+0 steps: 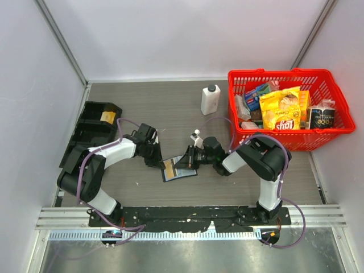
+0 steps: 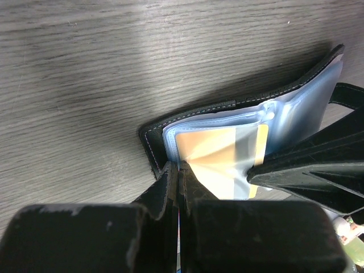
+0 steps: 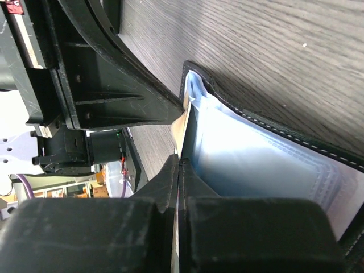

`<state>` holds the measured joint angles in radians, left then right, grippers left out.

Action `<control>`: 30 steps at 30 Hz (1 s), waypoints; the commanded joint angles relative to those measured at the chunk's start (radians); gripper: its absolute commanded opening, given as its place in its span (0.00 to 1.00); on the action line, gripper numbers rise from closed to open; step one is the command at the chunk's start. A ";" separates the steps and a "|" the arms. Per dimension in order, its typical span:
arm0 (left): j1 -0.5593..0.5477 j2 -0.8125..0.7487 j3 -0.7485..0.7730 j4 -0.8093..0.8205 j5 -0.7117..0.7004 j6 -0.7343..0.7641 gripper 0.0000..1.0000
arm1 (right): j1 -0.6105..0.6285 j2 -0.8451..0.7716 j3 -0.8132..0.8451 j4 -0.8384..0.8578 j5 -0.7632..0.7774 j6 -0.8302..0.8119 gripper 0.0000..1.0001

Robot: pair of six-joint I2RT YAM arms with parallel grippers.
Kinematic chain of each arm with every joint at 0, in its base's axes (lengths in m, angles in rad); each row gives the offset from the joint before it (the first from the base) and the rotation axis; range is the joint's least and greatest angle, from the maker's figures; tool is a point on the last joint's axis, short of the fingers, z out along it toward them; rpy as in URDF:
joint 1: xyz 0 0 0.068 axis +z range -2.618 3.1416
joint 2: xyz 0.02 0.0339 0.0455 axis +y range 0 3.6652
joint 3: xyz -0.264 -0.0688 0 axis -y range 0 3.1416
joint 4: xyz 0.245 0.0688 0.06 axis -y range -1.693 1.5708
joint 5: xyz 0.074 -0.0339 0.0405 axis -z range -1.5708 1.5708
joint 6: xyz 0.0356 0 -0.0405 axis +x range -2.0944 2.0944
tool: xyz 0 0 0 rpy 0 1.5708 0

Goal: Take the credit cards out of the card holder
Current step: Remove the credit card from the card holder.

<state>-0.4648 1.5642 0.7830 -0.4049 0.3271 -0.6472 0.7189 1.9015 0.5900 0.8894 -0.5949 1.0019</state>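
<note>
The credit cards (image 2: 222,148) look thin, stiff and slick. The left pincer (image 2: 177,170) clamps the card holder (image 2: 187,116) at its 9 o'clock edge, and the right pincer (image 3: 178,165) is closed, seemingly on one card's edge.

card holder (image 2: 227,108): you see it lying open on table (image 2: 85,68)
orange card (image 2: 222,145): tucked in front clear sleeve (image 2: 307,96)
your left gripper (image 2: 177,170): pinched on holder's left edge

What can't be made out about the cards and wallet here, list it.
Card count: cloudy sleeves in the card holder blur it in both wrist views; too small from above.
Right hand grip: shut at the orange card, but card or sleeve is unclear; its own fingers hide the contact.
Card's print: blurred, left wrist view.
</note>
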 commanded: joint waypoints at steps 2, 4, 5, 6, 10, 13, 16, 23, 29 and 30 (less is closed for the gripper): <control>-0.015 0.039 -0.024 0.009 -0.023 0.012 0.00 | 0.001 -0.084 -0.002 0.022 0.018 -0.008 0.01; -0.015 0.039 -0.021 0.005 -0.025 0.018 0.00 | 0.004 -0.097 0.010 -0.019 0.026 -0.026 0.01; -0.015 0.037 -0.021 0.003 -0.023 0.020 0.00 | 0.004 -0.107 0.013 -0.033 0.029 -0.032 0.02; -0.015 0.037 -0.021 0.005 -0.023 0.021 0.00 | 0.004 -0.110 0.017 -0.059 0.032 -0.043 0.08; -0.015 0.031 -0.022 0.001 -0.023 0.029 0.00 | 0.004 -0.137 0.033 -0.125 0.075 -0.063 0.25; -0.015 0.031 -0.022 -0.002 -0.023 0.034 0.00 | 0.002 -0.136 0.040 -0.142 0.109 -0.049 0.32; -0.015 0.028 -0.024 0.000 -0.022 0.034 0.00 | 0.001 -0.127 0.048 -0.138 0.135 -0.016 0.32; -0.015 0.028 -0.022 0.001 -0.020 0.035 0.00 | -0.001 -0.091 0.060 -0.147 0.138 -0.016 0.20; -0.015 0.028 -0.022 0.001 -0.019 0.037 0.00 | 0.002 -0.081 0.067 -0.176 0.130 -0.048 0.14; -0.015 0.028 -0.022 0.001 -0.017 0.037 0.00 | 0.004 -0.075 0.067 -0.178 0.129 -0.051 0.14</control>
<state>-0.4671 1.5677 0.7830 -0.3996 0.3340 -0.6418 0.7254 1.8133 0.6216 0.6903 -0.4976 0.9668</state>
